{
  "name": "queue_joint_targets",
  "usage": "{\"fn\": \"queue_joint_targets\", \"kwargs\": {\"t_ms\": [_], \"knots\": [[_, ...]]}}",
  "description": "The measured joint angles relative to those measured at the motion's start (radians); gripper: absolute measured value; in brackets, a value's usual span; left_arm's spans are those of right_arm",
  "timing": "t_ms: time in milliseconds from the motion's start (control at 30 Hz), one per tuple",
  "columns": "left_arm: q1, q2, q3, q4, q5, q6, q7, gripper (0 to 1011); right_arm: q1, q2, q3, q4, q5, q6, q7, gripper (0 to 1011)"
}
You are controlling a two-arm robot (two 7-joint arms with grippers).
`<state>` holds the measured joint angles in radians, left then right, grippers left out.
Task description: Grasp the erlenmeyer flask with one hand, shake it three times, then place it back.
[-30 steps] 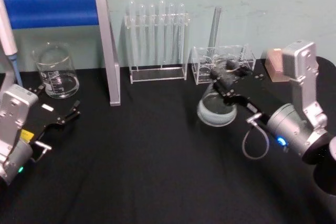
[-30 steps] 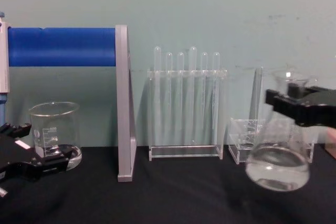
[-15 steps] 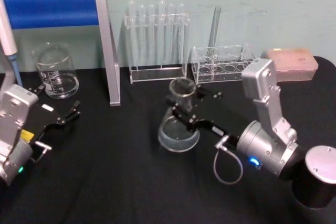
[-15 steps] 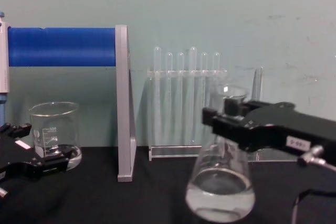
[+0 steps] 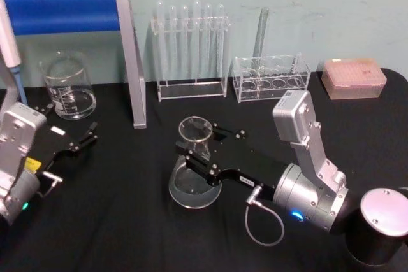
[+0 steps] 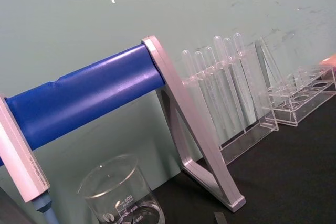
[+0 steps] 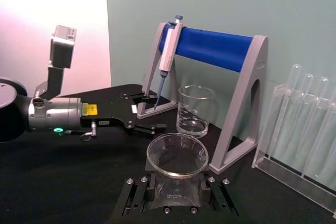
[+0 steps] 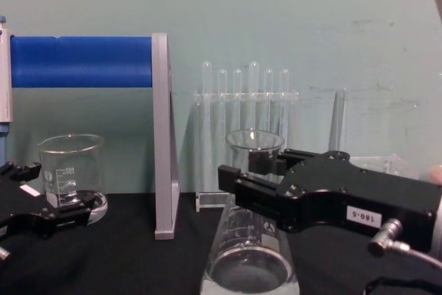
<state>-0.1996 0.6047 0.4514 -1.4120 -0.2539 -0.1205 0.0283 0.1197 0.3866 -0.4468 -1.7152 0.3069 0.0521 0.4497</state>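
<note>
Forward of the pipette stand (image 5: 131, 62) and to its right, the head view shows the erlenmeyer flask (image 5: 193, 189) clamped at the neck by the right gripper (image 5: 194, 151). The hold sits just under the flared rim, presumably so the wide base can swing freely. The flask leans slightly; whether it touches the table (image 5: 140, 221) cannot be determined. The left gripper (image 5: 76, 141) lies parked left of the stand, fingers spread and empty.

Left wrist view: a beaker (image 6: 118, 192) stands below the stand's blue bar and a test tube rack (image 6: 226, 93) beyond its grey upright, both well apart from the flask.

Right wrist view: the rim is seated squarely between the jaws, with the stand's foot just beyond.

Chest view: liquid sits in the base. Bare cloth separates flask from stand, so leftward swing room is judged limited.
</note>
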Motion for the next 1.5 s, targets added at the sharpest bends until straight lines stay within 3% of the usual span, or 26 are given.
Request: {"fn": "queue_joint_targets", "kwargs": {"t_ms": [200, 500, 1033, 1500], "knots": [[0.0, 0.0, 0.0, 0.0, 0.0, 0.0, 0.0, 1001, 0.004, 0.005, -0.005, 0.002, 0.004, -0.006, -0.005, 456], [0.0, 0.0, 0.0, 0.0, 0.0, 0.0, 0.0, 1001, 0.021, -0.003, 0.032, 0.037, 0.006, -0.013, -0.056, 456], [0.0, 0.0, 0.0, 0.0, 0.0, 0.0, 0.0, 1001, 0.042, -0.021, 0.163, 0.096, 0.013, -0.02, -0.148, 456], [0.0, 0.0, 0.0, 0.0, 0.0, 0.0, 0.0, 1001, 0.048, -0.031, 0.261, 0.131, 0.011, -0.023, -0.191, 456]]}}
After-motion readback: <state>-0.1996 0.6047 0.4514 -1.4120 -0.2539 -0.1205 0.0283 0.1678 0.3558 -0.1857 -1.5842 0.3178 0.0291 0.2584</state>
